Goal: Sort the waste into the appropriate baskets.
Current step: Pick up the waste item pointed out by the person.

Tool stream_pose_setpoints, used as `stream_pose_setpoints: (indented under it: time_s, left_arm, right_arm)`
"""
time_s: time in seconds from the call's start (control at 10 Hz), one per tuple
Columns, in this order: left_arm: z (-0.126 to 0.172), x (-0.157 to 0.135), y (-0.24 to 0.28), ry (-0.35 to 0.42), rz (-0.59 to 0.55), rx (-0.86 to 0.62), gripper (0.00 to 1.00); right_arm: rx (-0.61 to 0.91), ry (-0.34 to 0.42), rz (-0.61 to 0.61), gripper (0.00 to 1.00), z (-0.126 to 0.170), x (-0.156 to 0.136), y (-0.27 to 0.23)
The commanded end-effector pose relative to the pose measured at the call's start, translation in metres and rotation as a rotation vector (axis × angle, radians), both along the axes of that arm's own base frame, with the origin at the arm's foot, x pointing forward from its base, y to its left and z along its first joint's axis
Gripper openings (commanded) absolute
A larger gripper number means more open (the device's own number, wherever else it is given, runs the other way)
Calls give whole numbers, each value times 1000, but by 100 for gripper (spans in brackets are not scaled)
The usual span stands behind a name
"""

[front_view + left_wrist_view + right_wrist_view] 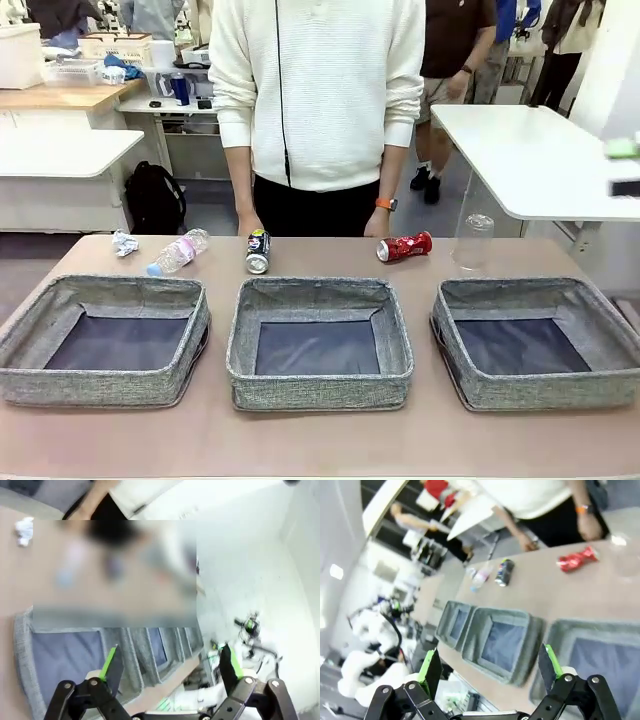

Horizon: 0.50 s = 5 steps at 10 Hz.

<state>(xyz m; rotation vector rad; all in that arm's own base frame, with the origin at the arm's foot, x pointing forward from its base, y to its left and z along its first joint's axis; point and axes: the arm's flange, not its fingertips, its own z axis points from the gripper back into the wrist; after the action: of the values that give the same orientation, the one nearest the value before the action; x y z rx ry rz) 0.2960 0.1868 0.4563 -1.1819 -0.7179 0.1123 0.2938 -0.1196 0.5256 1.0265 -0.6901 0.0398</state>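
Left claw (169,656) and right claw (489,658) hang open, seemingly ready for the crushed red can (404,246) beyond the grey woven-fabric bins (320,390).

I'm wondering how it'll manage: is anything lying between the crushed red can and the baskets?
Nothing visible. The crushed red can lies on bare table just beyond the middle basket and right basket; a person's hand rests close behind it.
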Motion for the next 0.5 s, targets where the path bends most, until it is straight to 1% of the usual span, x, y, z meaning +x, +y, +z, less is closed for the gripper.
stream_pose_setpoints:
  time_s: [0.0, 0.1, 0.2, 0.4]
  left_arm:
    - [-65, -73, -52, -29, 74, -63, 100]
    - [-63, -70, -63, 47, 81, 10, 100]
    - [-15, -13, 23, 7, 61, -40, 100]
    - [-15, -13, 23, 7, 61, -40, 100]
  right_arm:
    - [53, 43, -52, 100, -107, -85, -5]
    - [62, 49, -218, 100, -120, -82, -9]
    - [44, 29, -42, 100, -20, -20, -40]
    - [44, 29, -42, 100, -20, -20, -40]
